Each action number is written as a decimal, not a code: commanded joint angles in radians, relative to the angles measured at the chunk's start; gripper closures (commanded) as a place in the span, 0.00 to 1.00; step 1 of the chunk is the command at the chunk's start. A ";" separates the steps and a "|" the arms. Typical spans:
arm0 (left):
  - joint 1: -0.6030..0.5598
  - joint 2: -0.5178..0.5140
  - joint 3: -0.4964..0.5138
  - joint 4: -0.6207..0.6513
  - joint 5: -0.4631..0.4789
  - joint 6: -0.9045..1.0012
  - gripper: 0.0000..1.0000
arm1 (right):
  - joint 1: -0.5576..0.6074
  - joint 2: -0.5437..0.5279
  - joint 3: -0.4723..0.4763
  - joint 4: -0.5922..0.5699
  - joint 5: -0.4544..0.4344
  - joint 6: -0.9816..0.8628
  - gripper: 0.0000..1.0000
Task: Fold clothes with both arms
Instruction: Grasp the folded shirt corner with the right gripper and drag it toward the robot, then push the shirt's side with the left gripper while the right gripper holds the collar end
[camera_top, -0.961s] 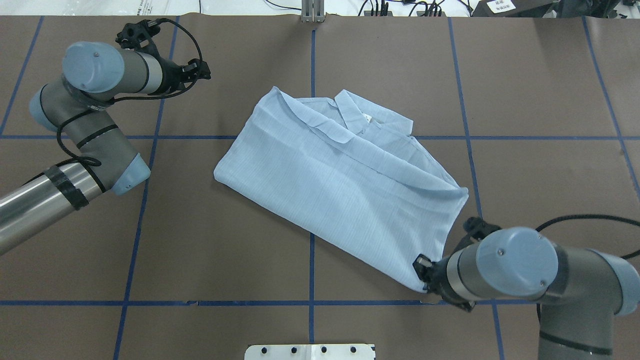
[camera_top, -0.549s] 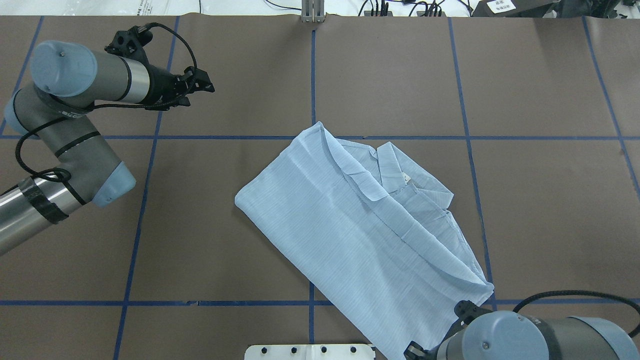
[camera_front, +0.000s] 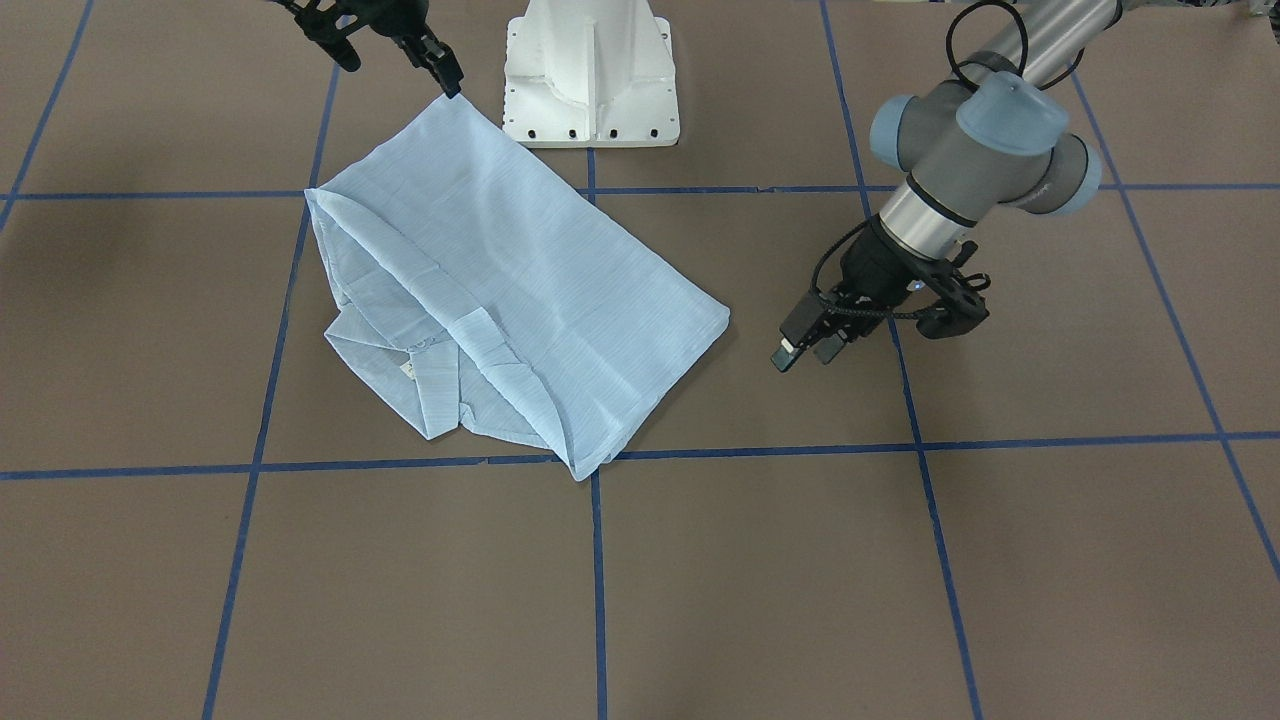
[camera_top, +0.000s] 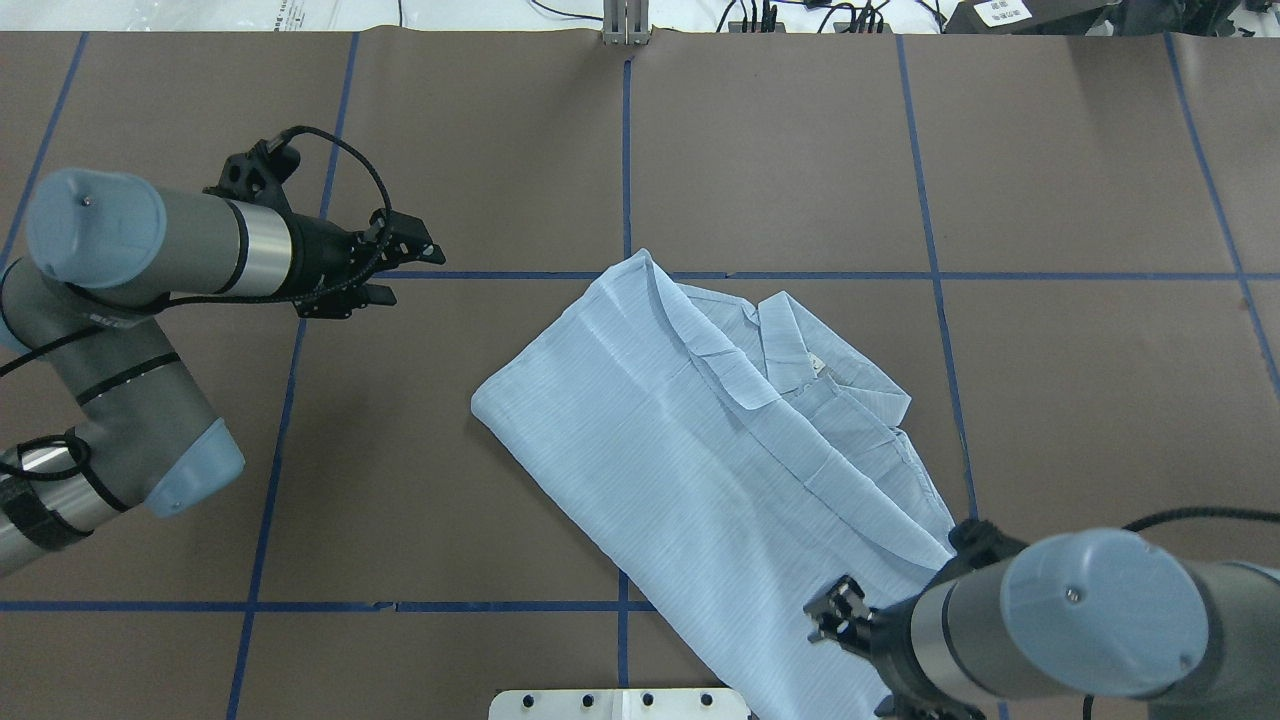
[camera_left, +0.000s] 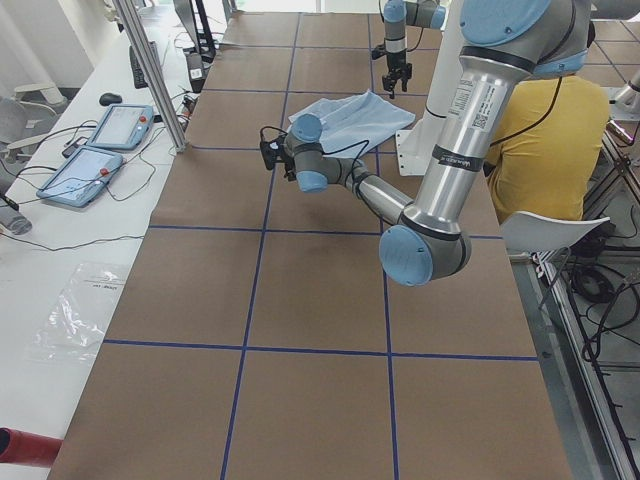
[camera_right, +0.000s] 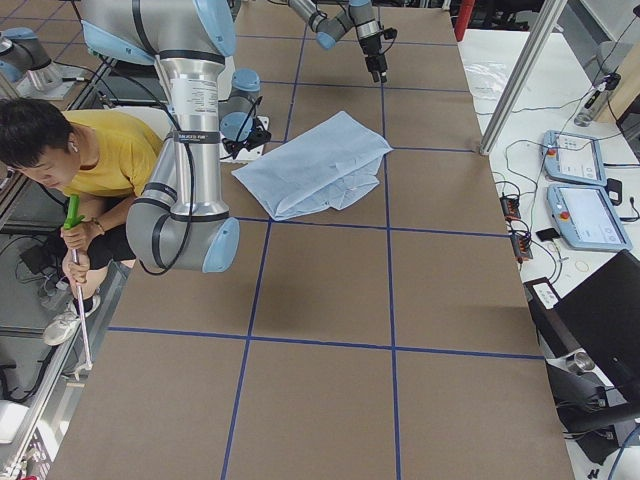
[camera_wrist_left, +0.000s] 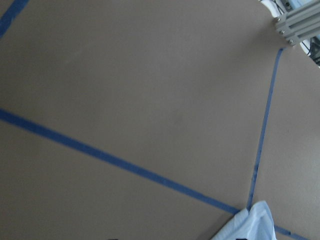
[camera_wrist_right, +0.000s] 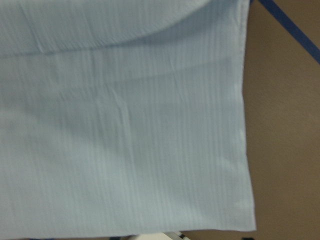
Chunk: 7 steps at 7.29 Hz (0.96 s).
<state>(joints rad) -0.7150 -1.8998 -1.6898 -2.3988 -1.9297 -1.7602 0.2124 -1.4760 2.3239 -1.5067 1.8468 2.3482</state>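
Brown table covering marked with blue tape lines carries the light-blue striped shirt, folded into a long slanted band near the middle, its collar showing. Left gripper hovers over bare table well apart from the shirt, fingers wide open and empty. Right gripper sits at the shirt's corner beside the white pedestal base; it is opening and holds nothing.
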 joint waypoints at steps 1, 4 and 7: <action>0.119 0.028 -0.036 0.003 0.067 -0.132 0.16 | 0.262 0.089 -0.079 -0.001 0.014 -0.023 0.00; 0.256 -0.046 -0.018 0.148 0.193 -0.171 0.17 | 0.384 0.172 -0.221 0.008 0.052 -0.197 0.00; 0.290 -0.051 0.022 0.152 0.228 -0.170 0.35 | 0.384 0.174 -0.241 0.010 0.049 -0.198 0.00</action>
<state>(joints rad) -0.4317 -1.9483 -1.6836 -2.2512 -1.7186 -1.9296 0.5954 -1.3044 2.0977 -1.4985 1.8967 2.1532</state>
